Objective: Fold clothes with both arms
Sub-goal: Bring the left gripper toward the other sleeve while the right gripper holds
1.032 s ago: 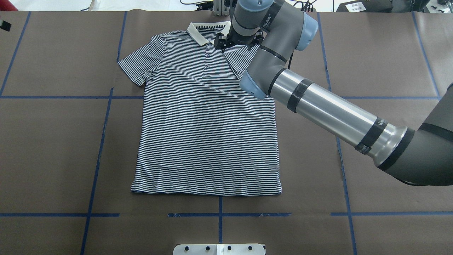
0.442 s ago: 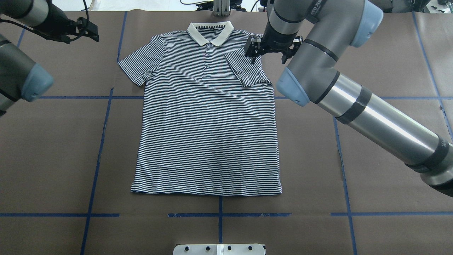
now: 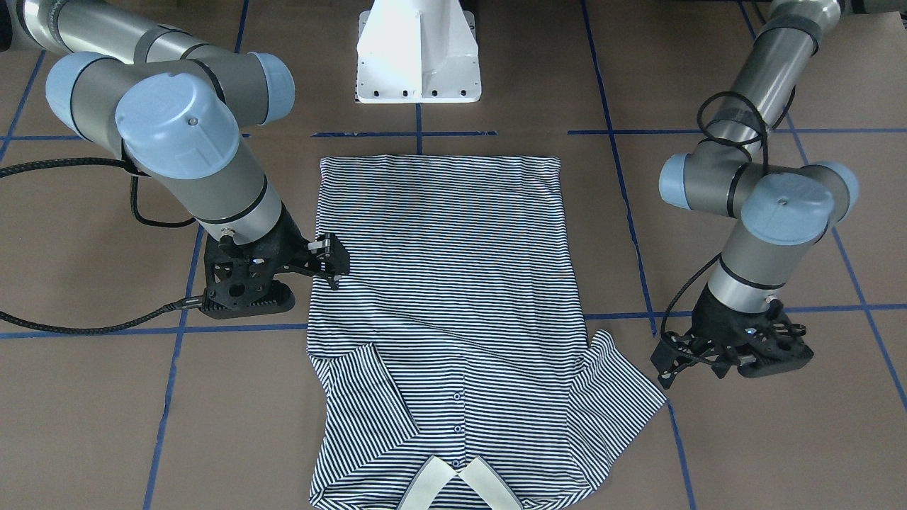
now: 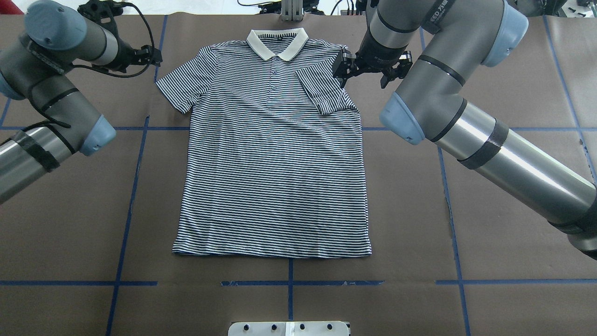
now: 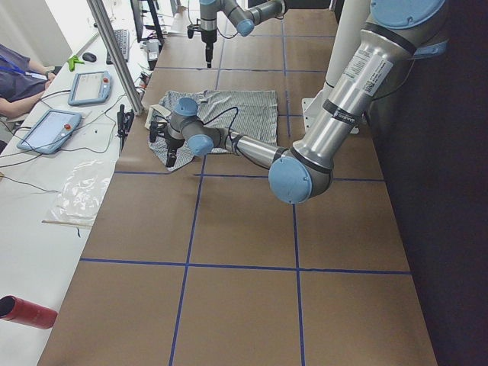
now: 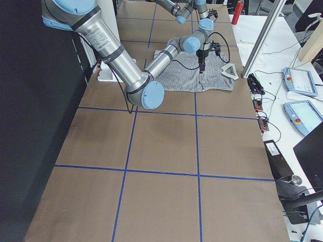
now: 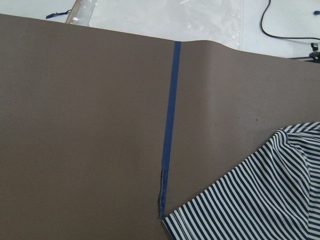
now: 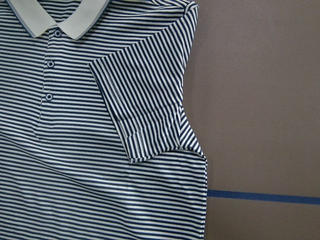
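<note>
We've folded the sleeve (image 4: 326, 93) at one o'clock on the shirt (image 4: 273, 186); right end effector (image 4: 367, 74) released, left end effector (image 4: 150, 55) (grip: cannot tell) arriving at ten o'clock.

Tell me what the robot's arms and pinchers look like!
The left arm and right arm are grey and silvery tubes with round light-blue caps at the joints and black tape bands. Black cables loop along them. The left gripper and right gripper are black, each with a holey frame and two thin fingers.
</note>
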